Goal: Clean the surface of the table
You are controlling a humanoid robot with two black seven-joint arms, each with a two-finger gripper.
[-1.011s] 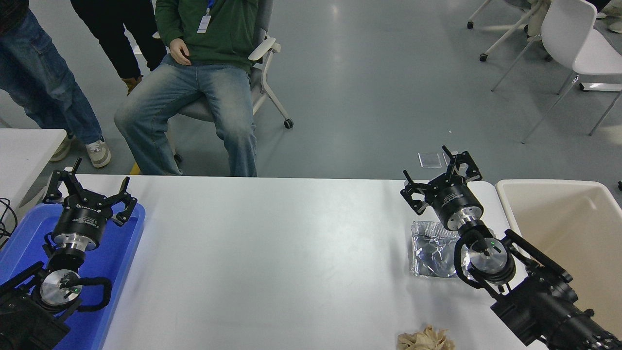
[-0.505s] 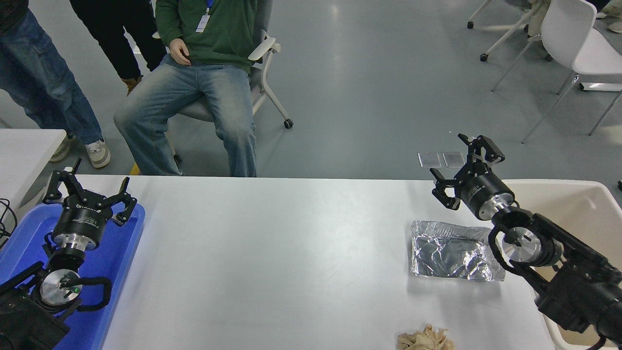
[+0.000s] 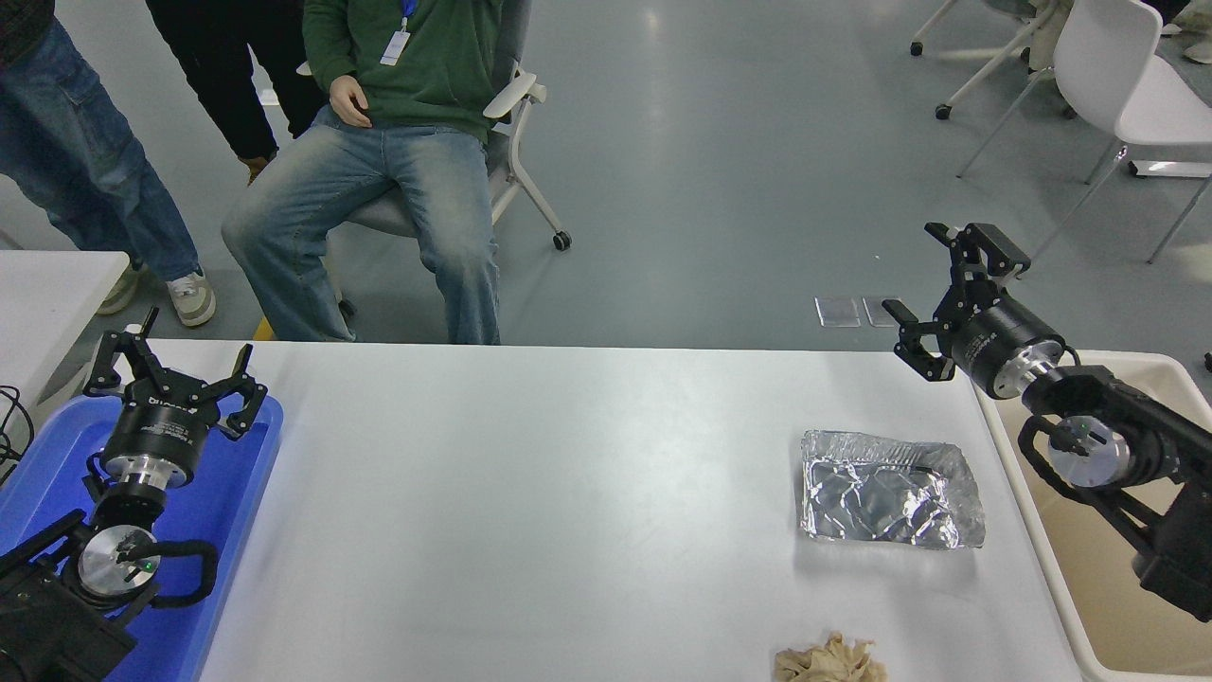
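The white table surface (image 3: 530,511) fills the middle of the view. On its right part lies a crumpled silver foil tray (image 3: 885,490). A crumpled beige paper wad (image 3: 830,660) sits at the near edge. My right gripper (image 3: 947,289) hangs open and empty above the table's far right corner, up and to the right of the foil. My left gripper (image 3: 175,365) is parked open over the blue tray at the lower left.
A blue tray (image 3: 227,530) lies on the table's left end. A cream bin (image 3: 1117,530) stands just off the right edge. A person sits on a chair (image 3: 516,123) beyond the far edge, others stand at top left. A smaller white table (image 3: 47,294) shows at left.
My right arm has swung right and away from the foil tray, which now lies fully uncovered. The gripper rose toward the far right corner. The left arm has not moved.
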